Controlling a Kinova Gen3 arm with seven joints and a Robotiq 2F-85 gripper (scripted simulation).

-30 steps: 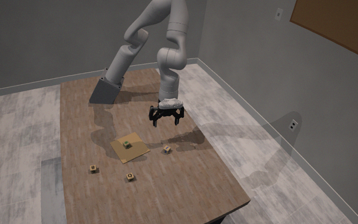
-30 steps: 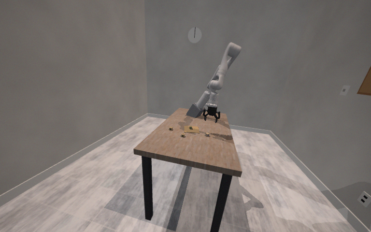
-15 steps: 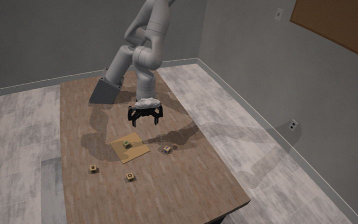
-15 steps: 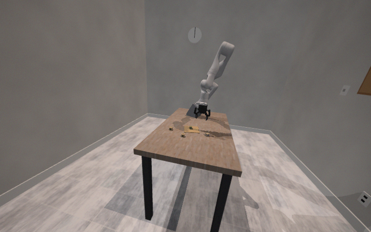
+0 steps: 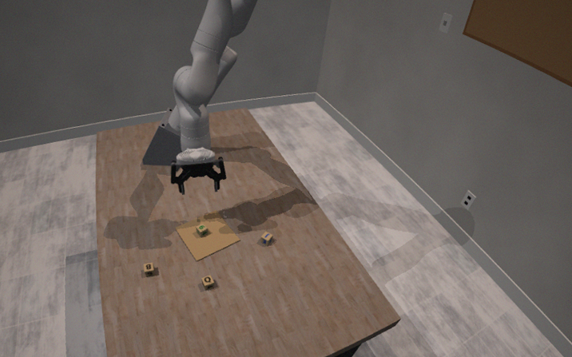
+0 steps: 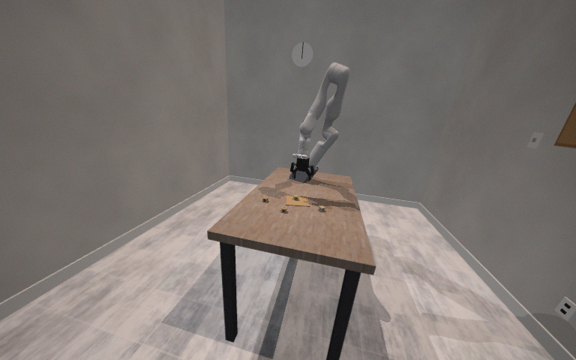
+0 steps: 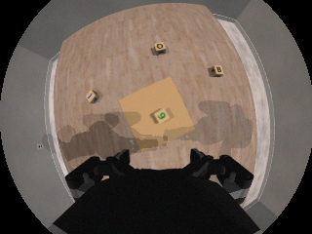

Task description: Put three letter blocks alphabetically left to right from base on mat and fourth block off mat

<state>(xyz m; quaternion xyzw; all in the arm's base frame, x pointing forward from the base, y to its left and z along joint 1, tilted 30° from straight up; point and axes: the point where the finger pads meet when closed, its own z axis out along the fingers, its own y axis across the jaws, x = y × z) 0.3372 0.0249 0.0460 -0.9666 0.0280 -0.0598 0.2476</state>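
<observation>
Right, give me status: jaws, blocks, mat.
Gripper open, empty, high above table. Green-marked block alone on mat. Blocks B, Q and blue-marked off mat. Path unobstructed.

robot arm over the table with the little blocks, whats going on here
The gripper hangs open and empty above the table, between the arm's base and a tan mat. Nothing is being handled. One block with a green top sits on the mat. Three more lie off it on the wood: a B block, a Q block and a blue-marked block.
</observation>
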